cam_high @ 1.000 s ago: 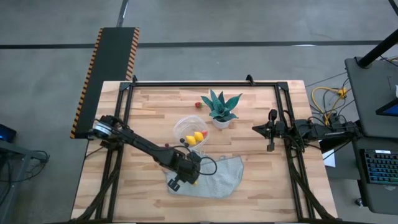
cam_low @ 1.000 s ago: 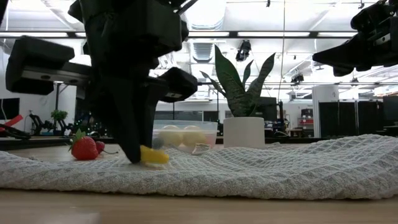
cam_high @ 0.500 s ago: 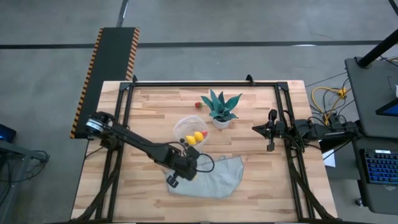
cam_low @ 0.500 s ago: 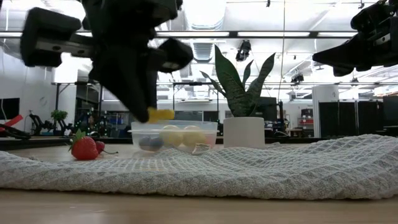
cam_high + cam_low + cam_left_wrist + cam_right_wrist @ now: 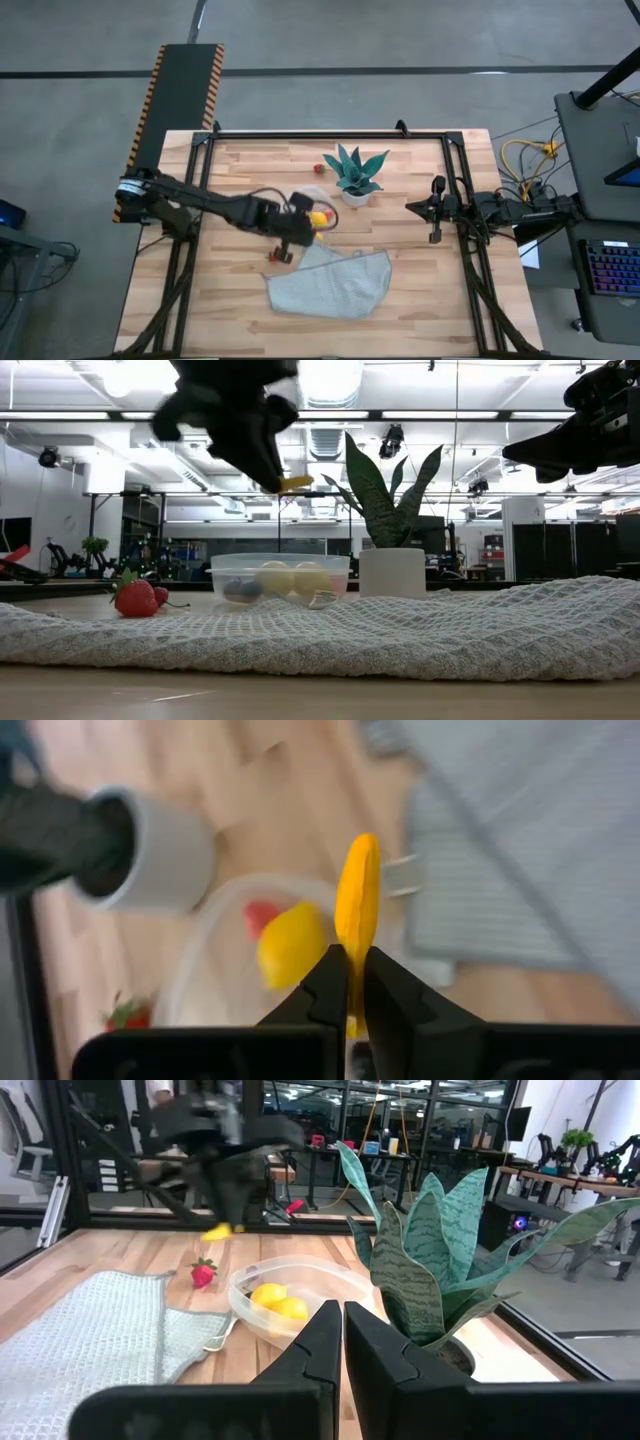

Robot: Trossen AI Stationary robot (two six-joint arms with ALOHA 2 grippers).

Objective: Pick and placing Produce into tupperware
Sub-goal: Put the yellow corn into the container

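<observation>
Lifted off the grey waffle cloth (image 5: 335, 283), the left pincer (image 5: 281, 482) now nears the round clear plastic tupperware (image 5: 280, 577), clamped shut on a small yellow toy fruit (image 5: 357, 903), so release looks next; the right pincer (image 5: 432, 235) waits shut, well apart.

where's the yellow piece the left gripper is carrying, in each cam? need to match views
High view: yellow piece at the arm's tip, at the clear container's cloth-side edge, mid-table.
Low view: yellow piece raised above the container, upper centre, beside the potted plant.
Left wrist view: yellow piece pinched edge-on in the left gripper.
Right wrist view: yellow piece under the far arm, above the strawberry.
Shared landmark: the container.
</observation>
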